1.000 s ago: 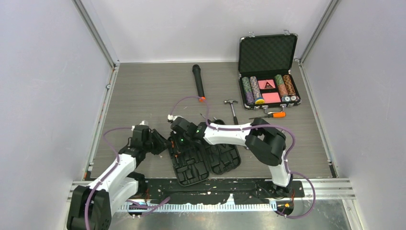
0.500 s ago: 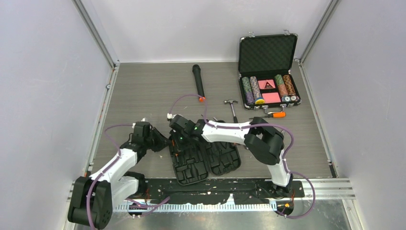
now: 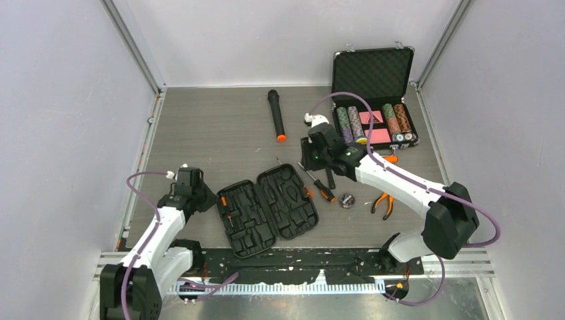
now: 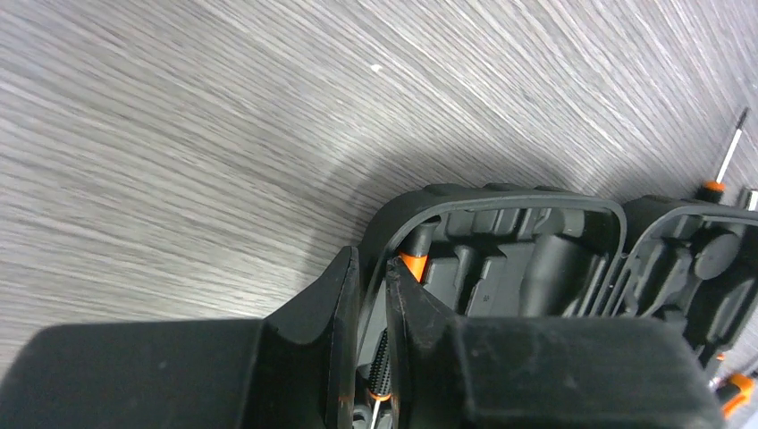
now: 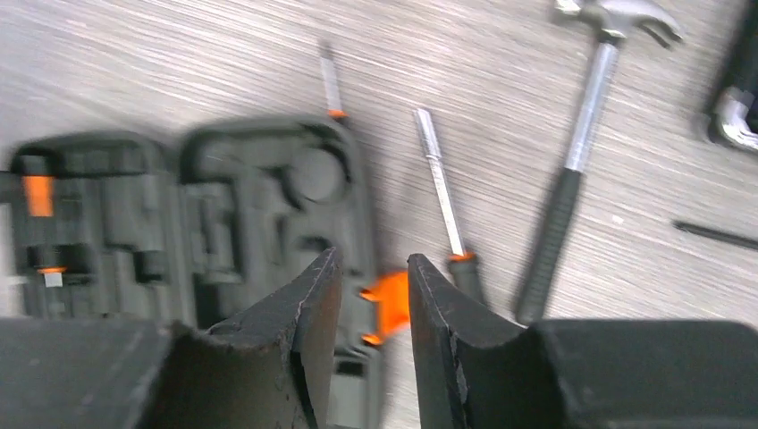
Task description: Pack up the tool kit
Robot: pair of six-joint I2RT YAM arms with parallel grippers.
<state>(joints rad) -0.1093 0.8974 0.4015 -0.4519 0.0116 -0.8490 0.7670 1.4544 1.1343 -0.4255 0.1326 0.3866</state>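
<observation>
The tool kit (image 3: 268, 211) lies open and flat on the desk (image 3: 200, 133) near the front edge. Its left rim sits between the left jaws, which are pinched almost shut on it. The right jaws hang partly open and empty, up past its far right corner, near a loose screwdriver (image 3: 322, 187).

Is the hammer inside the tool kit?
No, the hammer lies on the table, outside the tool kit.
</observation>
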